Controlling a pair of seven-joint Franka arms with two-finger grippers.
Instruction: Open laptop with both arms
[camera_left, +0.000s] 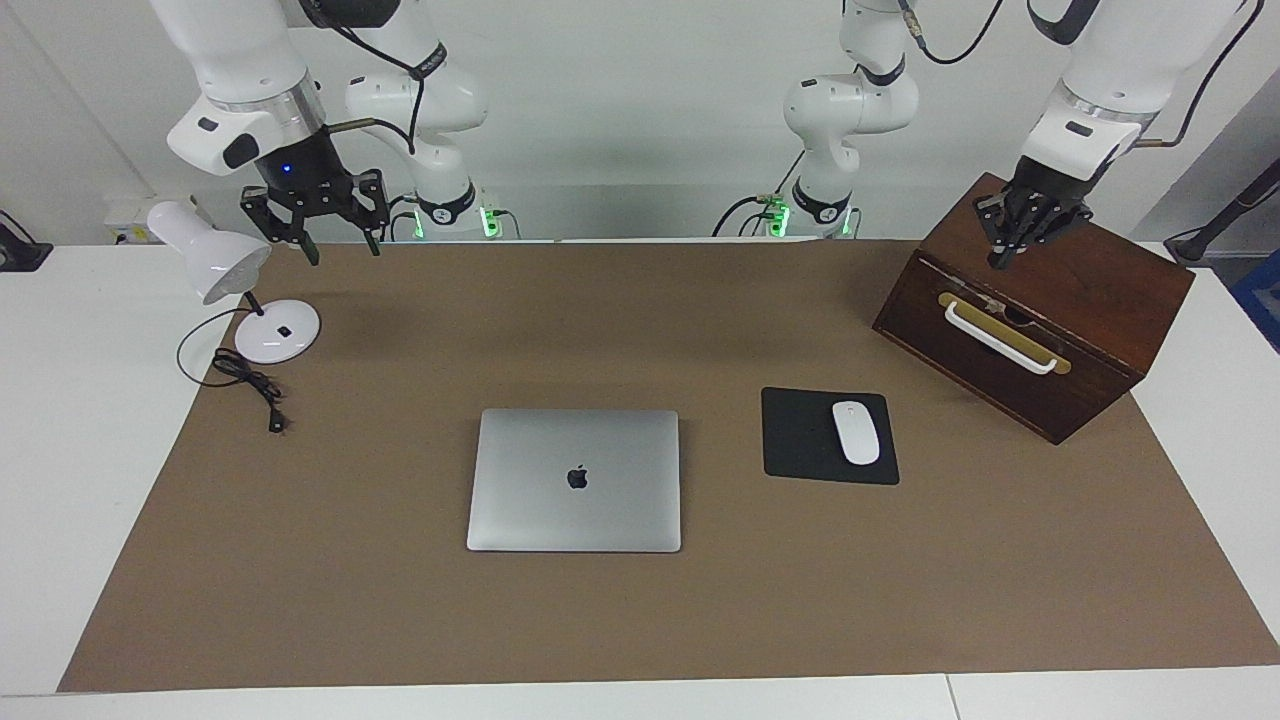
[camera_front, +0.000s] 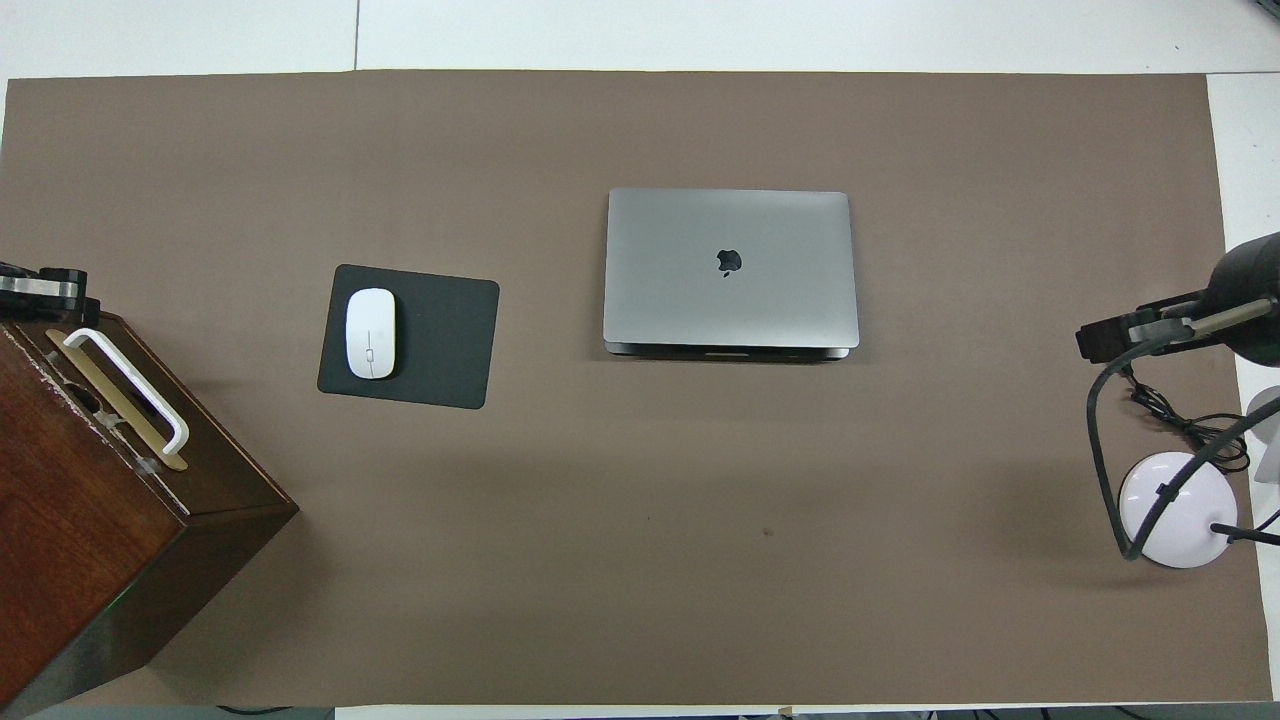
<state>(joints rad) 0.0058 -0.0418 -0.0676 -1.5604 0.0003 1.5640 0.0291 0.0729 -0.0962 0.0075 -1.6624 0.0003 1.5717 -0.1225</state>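
Laptop (camera_left: 574, 479): shut, flat mid-tabletop (camera_left: 400, 620), beside mouse pad (camera_left: 800, 436)
Left end effector (camera_left: 1008, 257): fingertips together, empty, over wooden box (camera_left: 1110, 300)
Right end effector (camera_left: 340, 245): fingers apart, empty, beside desk lamp (camera_left: 215, 262)
Advice: bring both to the lid's front edge, one steadying the base
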